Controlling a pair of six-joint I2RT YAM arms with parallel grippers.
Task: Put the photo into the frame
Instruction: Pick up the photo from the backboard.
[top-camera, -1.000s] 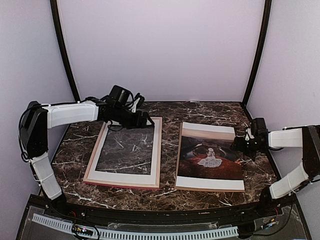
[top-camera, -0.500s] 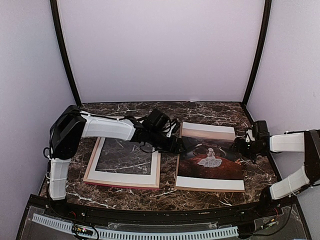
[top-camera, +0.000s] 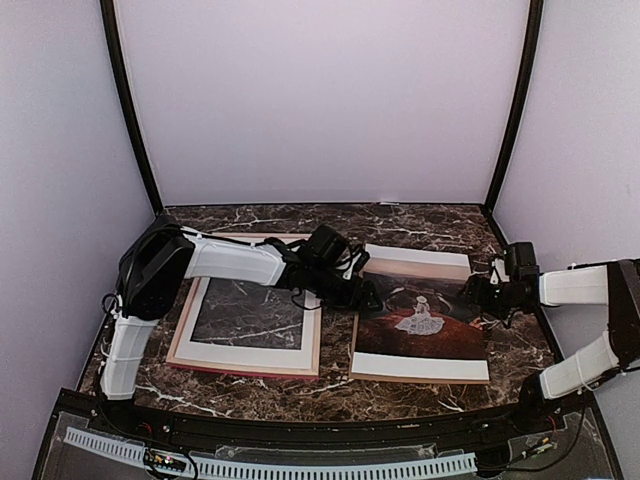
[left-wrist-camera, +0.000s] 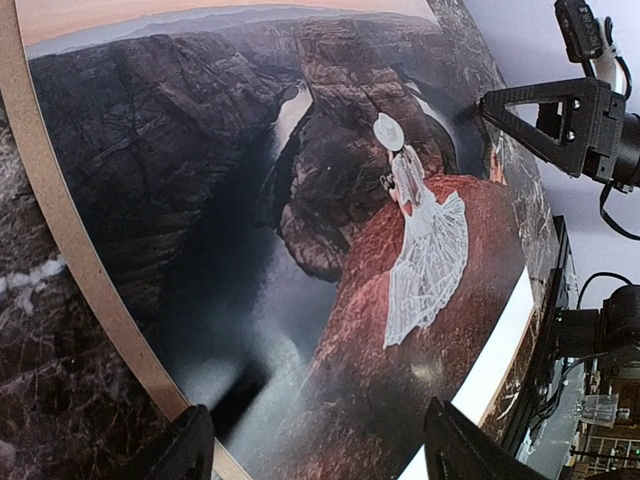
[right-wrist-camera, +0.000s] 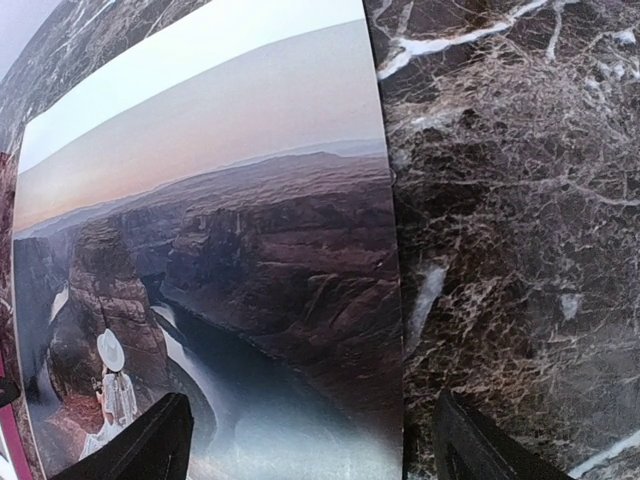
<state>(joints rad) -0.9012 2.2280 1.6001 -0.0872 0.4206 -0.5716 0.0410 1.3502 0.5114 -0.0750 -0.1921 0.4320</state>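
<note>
The photo (top-camera: 400, 345) lies face up right of centre, a white-dressed figure on dark red ground, on top of a brown backing board (left-wrist-camera: 55, 220). The pink frame (top-camera: 318, 300) lies flat to its left, with a white mat (top-camera: 255, 355) inside it. My left gripper (top-camera: 368, 296) is open and empty, low over the photo's left part; in the left wrist view (left-wrist-camera: 320, 450) the jaws stand wide apart above the print (left-wrist-camera: 330, 200). My right gripper (top-camera: 478, 297) is open and empty, and its jaws (right-wrist-camera: 310, 445) straddle the photo's right edge (right-wrist-camera: 385, 250).
The dark marble table (right-wrist-camera: 510, 200) shows right of the photo. My left arm (top-camera: 240, 262) stretches across the frame's upper part. Purple walls close the back and both sides. The right gripper also shows in the left wrist view (left-wrist-camera: 560, 115).
My left arm has swung right from over the frame's top edge to the photo's left edge. My right gripper has shifted slightly at the photo's right edge.
</note>
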